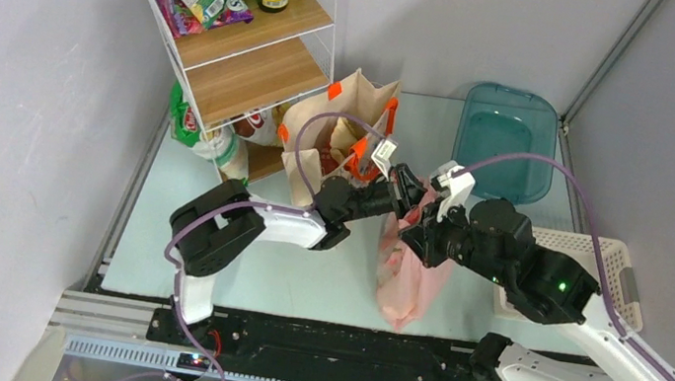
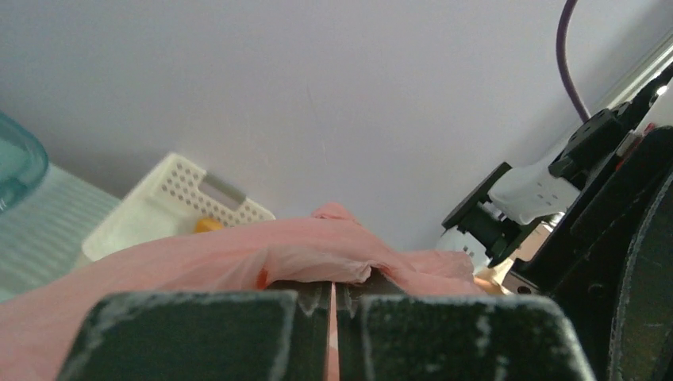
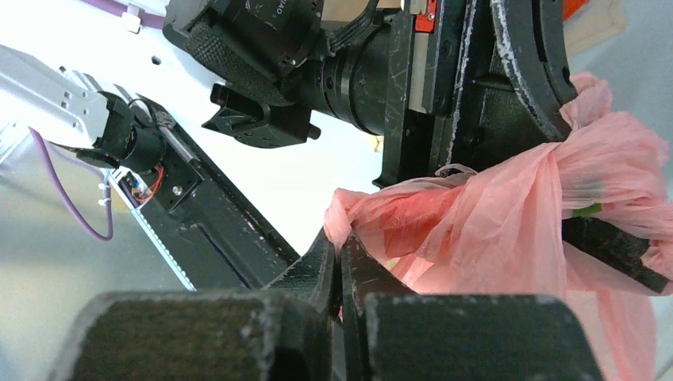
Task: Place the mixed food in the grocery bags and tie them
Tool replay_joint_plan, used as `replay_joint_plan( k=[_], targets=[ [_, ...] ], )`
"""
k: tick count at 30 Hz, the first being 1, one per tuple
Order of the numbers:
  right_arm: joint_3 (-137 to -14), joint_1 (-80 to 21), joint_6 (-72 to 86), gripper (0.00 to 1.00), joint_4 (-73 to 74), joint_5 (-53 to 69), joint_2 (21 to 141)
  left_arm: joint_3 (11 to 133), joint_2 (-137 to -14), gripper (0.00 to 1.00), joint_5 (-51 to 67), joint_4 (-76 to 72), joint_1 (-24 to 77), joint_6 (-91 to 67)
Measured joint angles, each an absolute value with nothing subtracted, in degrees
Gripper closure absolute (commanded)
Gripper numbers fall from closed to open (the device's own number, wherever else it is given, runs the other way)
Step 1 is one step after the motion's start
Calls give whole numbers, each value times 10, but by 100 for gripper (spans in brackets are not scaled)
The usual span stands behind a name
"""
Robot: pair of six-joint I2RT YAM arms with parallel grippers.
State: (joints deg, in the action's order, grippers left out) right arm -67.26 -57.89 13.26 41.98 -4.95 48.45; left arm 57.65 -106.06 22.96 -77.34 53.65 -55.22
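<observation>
From above, the thin translucent pink plastic bag [image 1: 409,278] stands filled on the pale table [image 1: 231,280], between the two arms. The left gripper [image 1: 407,198] and the right gripper [image 1: 426,221] meet at its gathered top. The beige floral tote with orange handles [image 1: 334,128] stands open just behind, the teal plastic tray [image 1: 506,140] lies farther back, and the white lattice basket [image 1: 602,263] sits to the right.

In the left wrist view, the jaws are pressed together on a fold of pink film, and the bag's top bunches just beyond them.

In the right wrist view, the fingers are likewise clamped on a twisted tail of the plastic. The bag's body bulges to the right, with a hint of green showing through.

The film looks light, limp and slippery, and it would likely stretch or tear under a hard pull. The twisted handle ends look like the safest places to hold, well away from the soft contents, with tension kept gentle while knotting.
</observation>
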Motion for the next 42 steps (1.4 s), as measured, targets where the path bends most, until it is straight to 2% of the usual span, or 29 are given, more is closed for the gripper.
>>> replay_joint_plan(
  k=[4, 7, 11, 15, 22, 28, 34, 38, 42],
  targets=[
    [-658, -525, 154, 68, 421, 7, 488, 577, -1090, 100, 262, -780, 531, -599],
    [-655, -494, 164, 61, 422, 46, 486, 577, -1097, 100, 273, -783, 529, -622],
    [-654, -456, 176, 43, 421, 90, 470, 577, -1098, 100, 279, -794, 528, -639],
    [-654, -411, 187, 35, 420, 131, 442, 577, -1109, 100, 283, -806, 527, -647],
    [-654, -331, 203, 38, 422, 222, 420, 588, -1139, 100, 291, -809, 524, -660],
    [-654, -255, 210, 56, 428, 241, 392, 591, -1142, 100, 293, -814, 521, -661],
    [-654, -218, 203, 69, 467, 172, 371, 591, -1142, 100, 298, -816, 521, -662],
    [-632, -215, 194, 72, 483, 158, 373, 591, -1142, 100, 300, -818, 521, -662],
    [-591, -223, 195, 72, 486, 173, 380, 591, -1142, 100, 302, -818, 521, -665]
  ],
)
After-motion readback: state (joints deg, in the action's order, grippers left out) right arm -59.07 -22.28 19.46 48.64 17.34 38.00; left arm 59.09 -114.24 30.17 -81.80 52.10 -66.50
